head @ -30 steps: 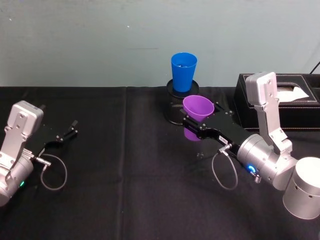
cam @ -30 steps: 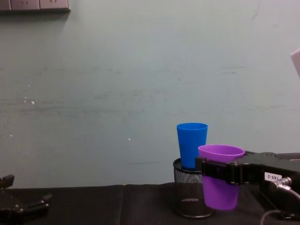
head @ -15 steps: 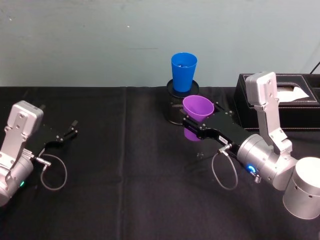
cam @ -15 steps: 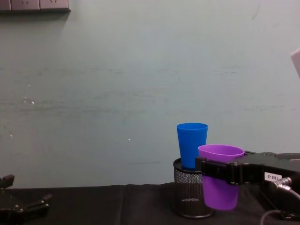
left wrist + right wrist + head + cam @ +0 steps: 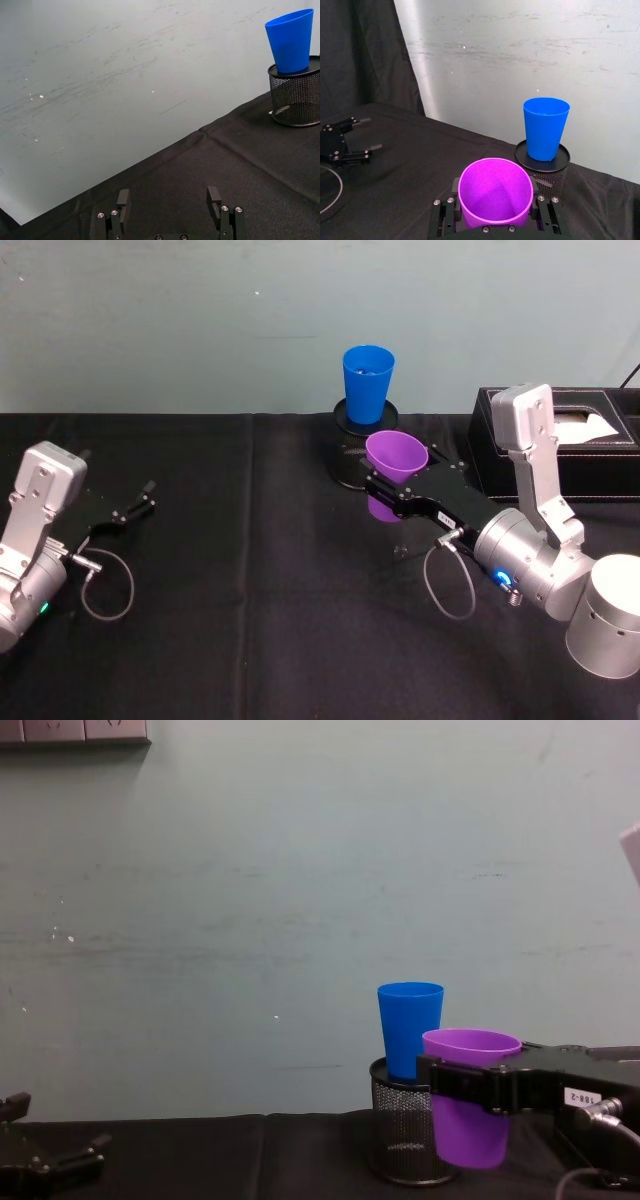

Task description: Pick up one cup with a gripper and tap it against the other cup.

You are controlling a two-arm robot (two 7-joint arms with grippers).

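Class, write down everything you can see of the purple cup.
The purple cup is a smooth, tapered, plastic-looking tumbler, empty and upright with its wider mouth up. The right gripper clamps it below the rim with black flat jaws, holding it off the tablecloth. It hangs in front of the mesh holder carrying the blue cup; contact is unclear.

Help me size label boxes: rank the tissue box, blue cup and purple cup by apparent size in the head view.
1. Tissue box.
2–3. Purple cup and blue cup: alike; the right gripper hides part of the purple cup, so no ranking.
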